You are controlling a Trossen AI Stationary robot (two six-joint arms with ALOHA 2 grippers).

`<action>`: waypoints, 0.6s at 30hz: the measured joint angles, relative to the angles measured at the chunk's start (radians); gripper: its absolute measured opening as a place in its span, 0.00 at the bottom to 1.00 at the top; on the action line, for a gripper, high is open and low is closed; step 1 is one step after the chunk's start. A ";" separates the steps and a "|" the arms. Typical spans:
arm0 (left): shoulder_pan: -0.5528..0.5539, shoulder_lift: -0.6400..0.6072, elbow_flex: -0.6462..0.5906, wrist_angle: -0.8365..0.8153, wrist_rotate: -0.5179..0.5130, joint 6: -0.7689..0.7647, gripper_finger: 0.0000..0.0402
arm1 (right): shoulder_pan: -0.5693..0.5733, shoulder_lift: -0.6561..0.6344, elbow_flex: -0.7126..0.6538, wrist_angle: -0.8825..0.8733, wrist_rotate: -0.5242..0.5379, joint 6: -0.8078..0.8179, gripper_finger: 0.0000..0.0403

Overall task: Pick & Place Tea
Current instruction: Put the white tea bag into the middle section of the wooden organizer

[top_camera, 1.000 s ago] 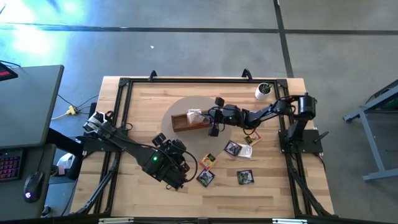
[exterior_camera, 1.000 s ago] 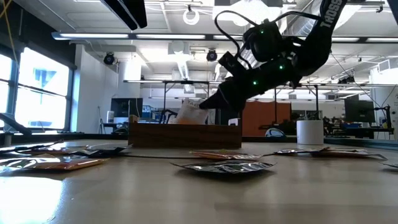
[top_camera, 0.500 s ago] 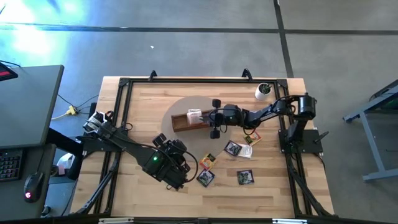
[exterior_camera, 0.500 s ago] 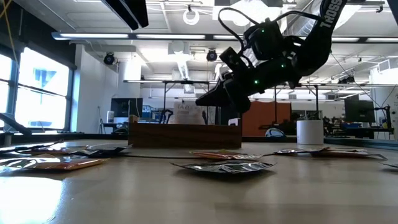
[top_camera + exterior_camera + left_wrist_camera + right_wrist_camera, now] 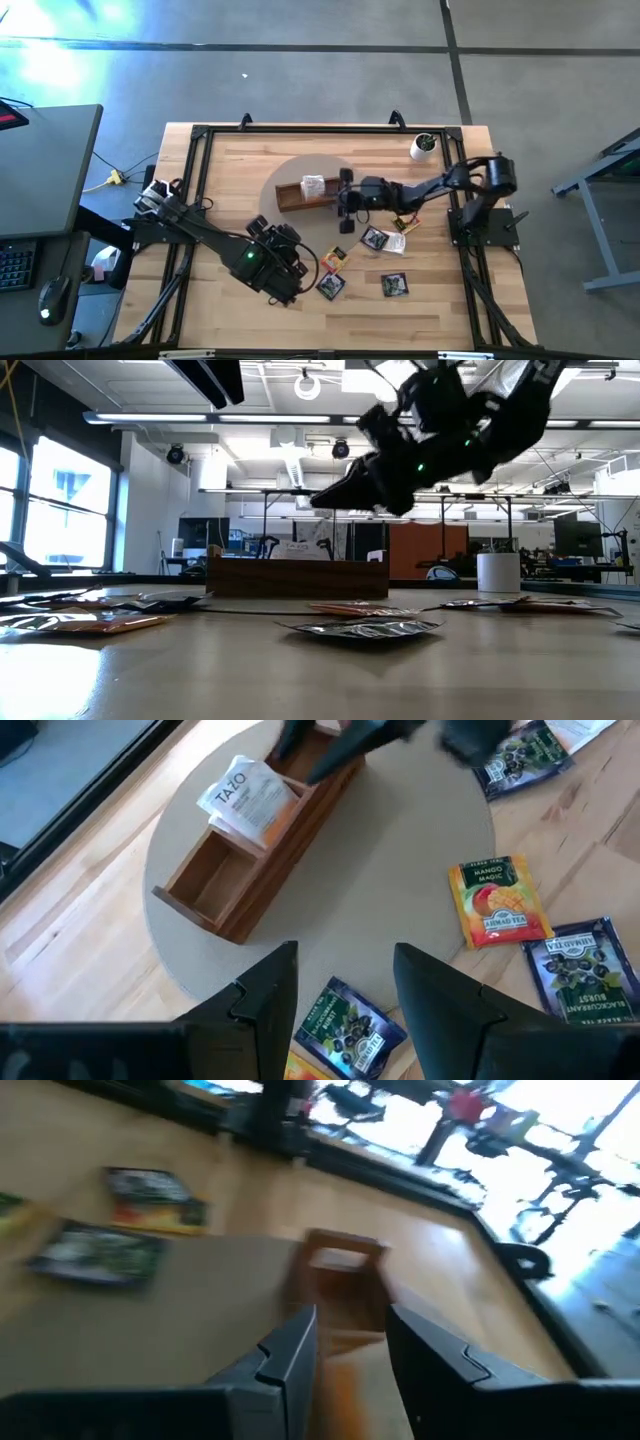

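The brown wooden tray (image 5: 298,196) (image 5: 250,880) stands on a round tan mat. A white tea sachet (image 5: 313,185) (image 5: 243,798) sits tilted in it, beside an empty end compartment. My right gripper (image 5: 343,194) (image 5: 332,497) (image 5: 350,1360) hovers open above the tray's right end, with nothing between its fingers. My left gripper (image 5: 258,224) (image 5: 340,1000) waits open near the mat's near-left side. More tea sachets lie flat on the table to the near right: a black one (image 5: 374,238), a yellow-orange one (image 5: 334,259) (image 5: 495,900), and others (image 5: 331,285) (image 5: 393,284).
A small white cup (image 5: 424,146) (image 5: 498,572) stands at the far right corner. An orange and white sachet (image 5: 405,222) lies under the right arm. A black frame runs along the table's edges. Bare wood shows at the table's far left.
My right gripper has opened and let go of the white sachet, which has dropped down into the tray. The gripper has then risen and moved a little toward the table's near side.
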 joint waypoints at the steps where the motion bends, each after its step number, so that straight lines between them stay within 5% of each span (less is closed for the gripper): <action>1: 0.000 0.007 0.000 0.000 0.000 -0.001 0.41 | 0.022 -0.030 0.000 -0.051 0.003 0.013 0.28; 10: 0.000 0.024 0.000 0.040 0.054 -0.002 0.41 | 0.271 -0.379 0.000 -0.723 0.020 0.193 0.21; 18: 0.000 0.024 0.000 0.063 0.016 0.009 0.41 | 0.454 -0.481 0.000 -1.123 0.200 0.459 0.32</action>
